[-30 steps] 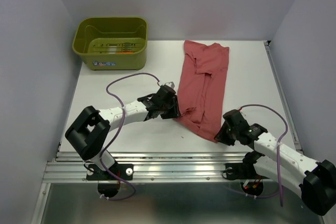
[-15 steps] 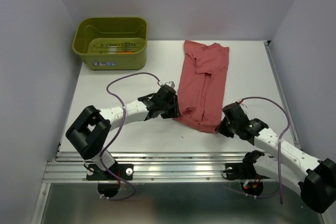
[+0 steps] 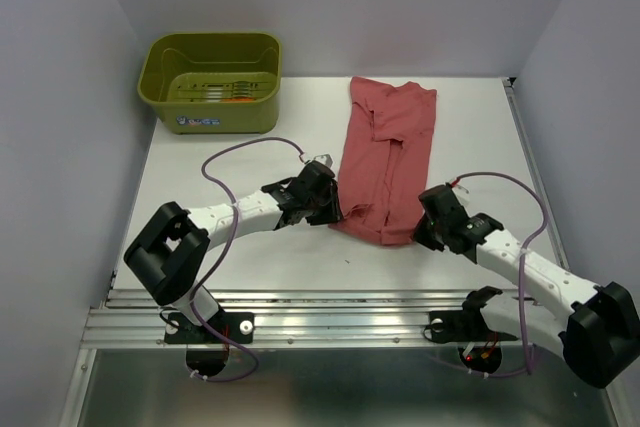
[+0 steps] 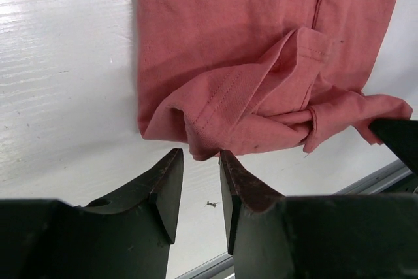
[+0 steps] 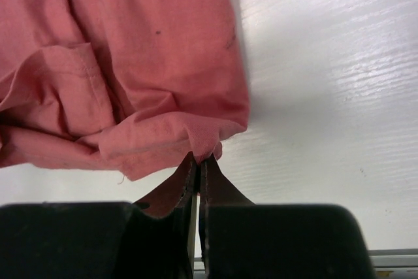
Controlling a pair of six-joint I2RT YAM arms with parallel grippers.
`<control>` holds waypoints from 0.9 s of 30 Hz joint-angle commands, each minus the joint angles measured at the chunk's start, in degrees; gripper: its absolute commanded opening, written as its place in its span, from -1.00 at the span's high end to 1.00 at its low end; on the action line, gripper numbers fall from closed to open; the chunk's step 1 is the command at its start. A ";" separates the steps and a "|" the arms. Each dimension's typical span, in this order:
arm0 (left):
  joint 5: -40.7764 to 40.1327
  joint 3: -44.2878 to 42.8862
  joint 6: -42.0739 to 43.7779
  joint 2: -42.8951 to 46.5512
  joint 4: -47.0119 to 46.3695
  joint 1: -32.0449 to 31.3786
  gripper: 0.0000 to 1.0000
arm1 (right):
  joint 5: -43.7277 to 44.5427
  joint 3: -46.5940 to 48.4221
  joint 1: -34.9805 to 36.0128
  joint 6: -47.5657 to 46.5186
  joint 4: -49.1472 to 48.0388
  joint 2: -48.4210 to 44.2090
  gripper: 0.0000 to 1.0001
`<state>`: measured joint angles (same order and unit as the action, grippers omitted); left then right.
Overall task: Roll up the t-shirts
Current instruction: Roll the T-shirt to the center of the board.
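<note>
Only my wrist views show it: right gripper [image 5: 199, 160] pinches the hem of the rose t-shirt [image 5: 130, 44]; left gripper [image 4: 199, 161] narrowly parted, perhaps touching.

I count one dusty-rose t-shirt [image 3: 388, 147], one white table [image 3: 470, 147], one olive-green tub [image 3: 160, 62] holding one slim orange-red roll [image 3: 236, 100], two arms, the left arm [image 3: 235, 215] and right arm [image 3: 525, 269], two grippers, the left gripper [image 4: 201, 158] and right gripper [image 5: 199, 161], and two purple cables [image 3: 205, 172]
</note>
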<state>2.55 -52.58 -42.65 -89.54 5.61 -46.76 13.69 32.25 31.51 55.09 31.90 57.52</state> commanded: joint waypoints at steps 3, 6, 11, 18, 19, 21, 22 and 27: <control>0.62 -0.95 1.52 3.40 0.19 0.18 0.30 | 0.11 2.64 -2.50 -2.88 -5.35 3.39 0.94; 1.14 -0.42 1.87 3.58 0.19 0.09 0.32 | -0.60 3.17 -3.91 -4.02 -6.50 5.06 0.89; 1.76 -0.42 2.40 3.14 -0.07 0.18 0.10 | -2.09 4.05 -6.19 -6.22 -7.82 6.38 0.89; 2.02 -2.27 2.49 -1.07 -0.95 0.18 0.05 | -3.15 3.52 -6.72 -7.28 -9.14 7.96 0.90; 2.11 -2.70 2.31 -1.43 -1.12 0.18 0.08 | -3.23 3.52 -7.24 -7.36 -9.14 7.96 0.90; 2.11 -3.14 2.31 -1.95 -1.21 0.18 0.11 | -3.32 3.43 -7.25 -7.54 -9.23 7.79 0.90; 2.02 -3.75 2.40 -2.57 -1.21 0.18 0.11 | -3.41 3.35 -7.86 -7.54 -9.31 7.70 0.90; 1.59 -5.16 2.58 -4.33 -1.12 0.18 0.18 | -3.76 3.26 -8.39 -8.16 -9.40 7.52 0.90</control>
<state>4.43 -54.65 -40.93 -93.54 5.37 -46.76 10.02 34.02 23.94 48.07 25.08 65.54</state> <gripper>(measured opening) 0.426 0.067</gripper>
